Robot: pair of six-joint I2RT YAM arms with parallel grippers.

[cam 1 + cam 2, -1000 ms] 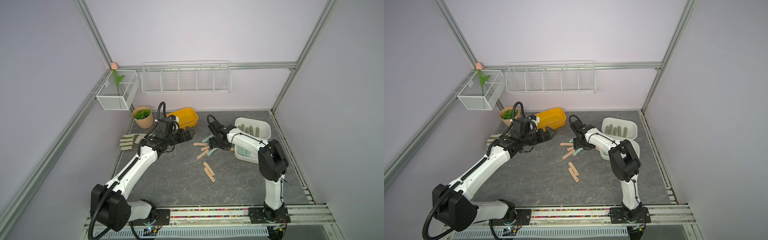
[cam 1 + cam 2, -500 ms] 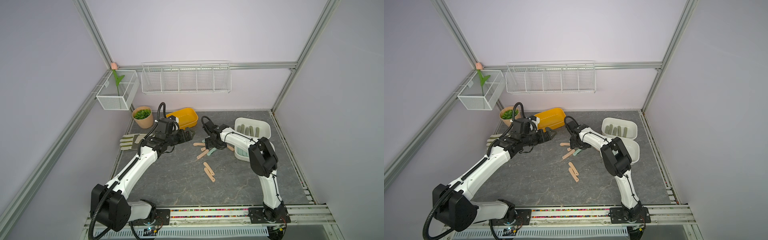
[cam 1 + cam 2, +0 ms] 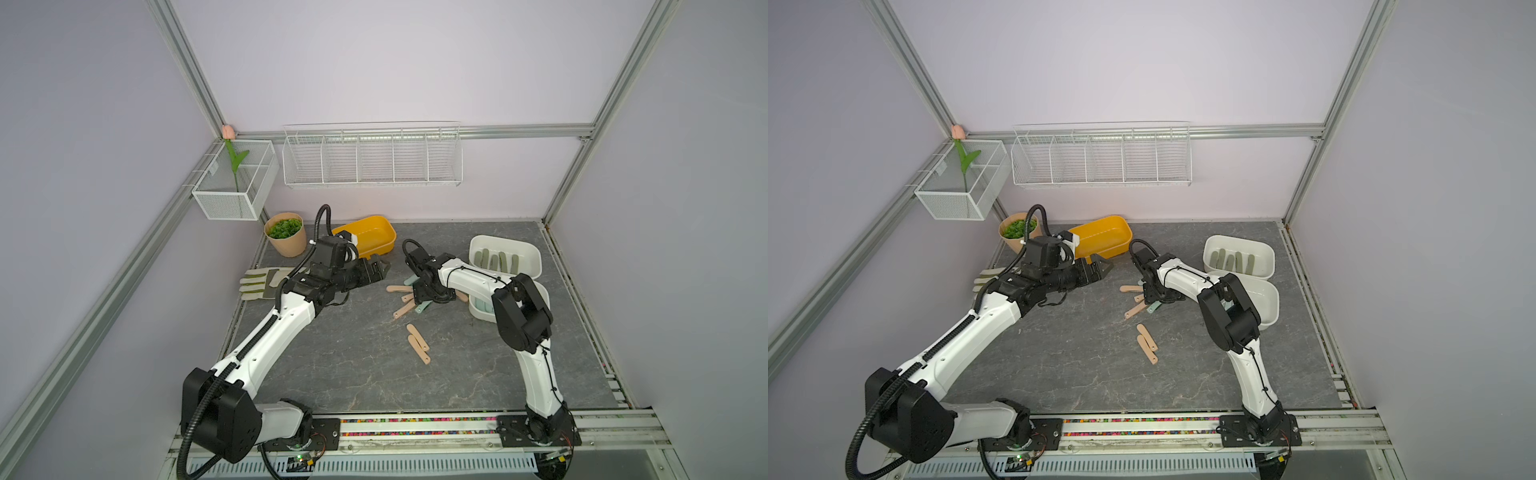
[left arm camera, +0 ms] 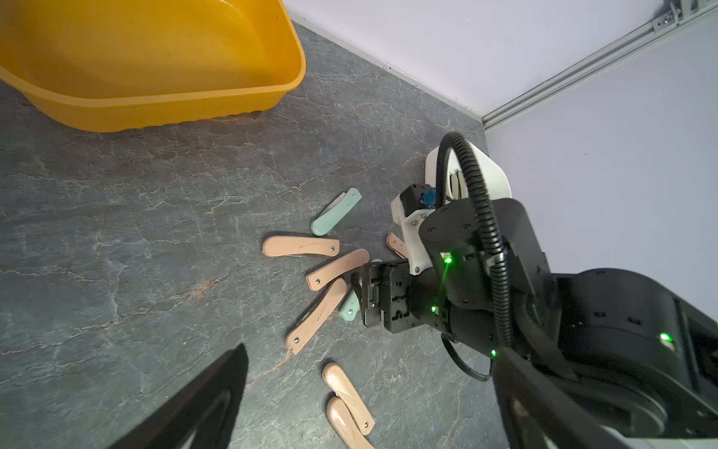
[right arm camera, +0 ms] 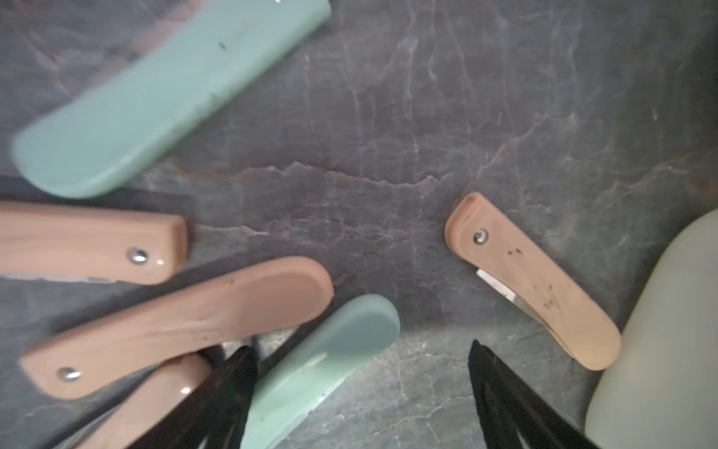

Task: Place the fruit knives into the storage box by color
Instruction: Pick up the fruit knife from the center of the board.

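Peach-pink and mint fruit knives (image 3: 398,289) lie scattered on the surface (image 3: 353,365). The right hand (image 5: 361,350) points down over them, spread wide, a mint knife (image 5: 322,350) loose between its fingers (image 5: 233,373). The left hand (image 3: 383,269) hovers tilted, also wide, by the yellow tub (image 3: 370,235). Olive knives (image 3: 494,262) rest in the white storage box (image 3: 532,249) near the right edge; a second white box lies nearer.

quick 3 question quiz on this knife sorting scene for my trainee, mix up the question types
1. True or false: the yellow tub holds peach knives.
2. The knives in the far white box are: A peach, B olive, C mint.
3. Fill in: the right hand stands ____ over a mint knife.
Key: 1 false; 2 B; 3 open.
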